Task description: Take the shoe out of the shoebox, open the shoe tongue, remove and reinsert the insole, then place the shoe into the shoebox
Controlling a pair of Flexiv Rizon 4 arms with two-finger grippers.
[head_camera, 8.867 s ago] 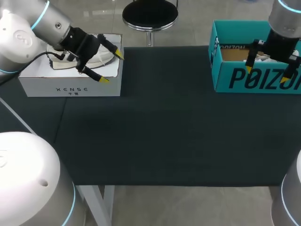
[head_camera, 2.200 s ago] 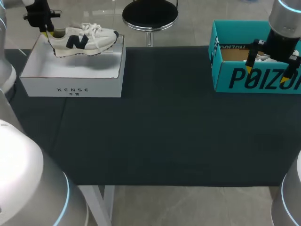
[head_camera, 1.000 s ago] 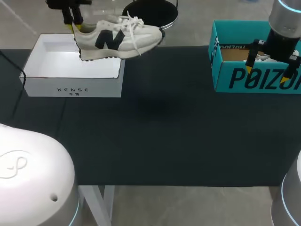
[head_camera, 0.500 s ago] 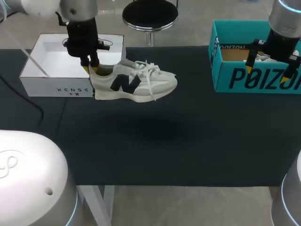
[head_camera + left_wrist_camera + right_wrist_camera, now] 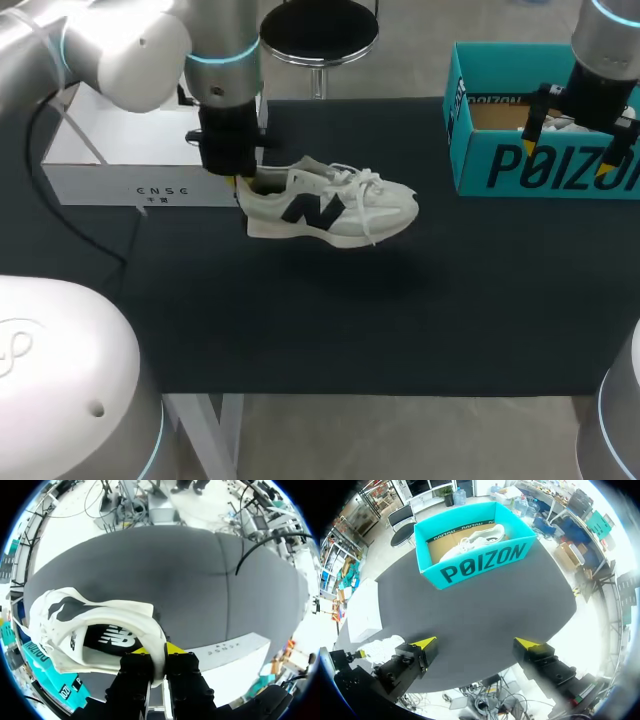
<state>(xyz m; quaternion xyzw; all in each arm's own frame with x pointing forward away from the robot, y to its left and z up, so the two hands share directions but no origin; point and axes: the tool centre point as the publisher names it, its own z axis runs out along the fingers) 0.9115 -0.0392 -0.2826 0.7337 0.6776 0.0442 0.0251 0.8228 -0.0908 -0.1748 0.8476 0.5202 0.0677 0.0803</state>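
Note:
A white shoe with a dark letter on its side hangs low over the dark mat, toe toward the right. My left gripper is shut on the shoe's heel collar; in the left wrist view the heel edge of the shoe is pinched in my left gripper. The white shoebox stands behind it at the far left, partly hidden by my left arm. My right gripper hovers open over the teal box, with nothing between its fingers.
The teal box at the far right holds a second white shoe. The white shoebox sits at the mat's opposite end. Bare dark mat spreads from the middle to the front edge.
My left gripper has carried the shoe out of the white shoebox, rightward and toward the front, down over the mat. The right arm has not moved.

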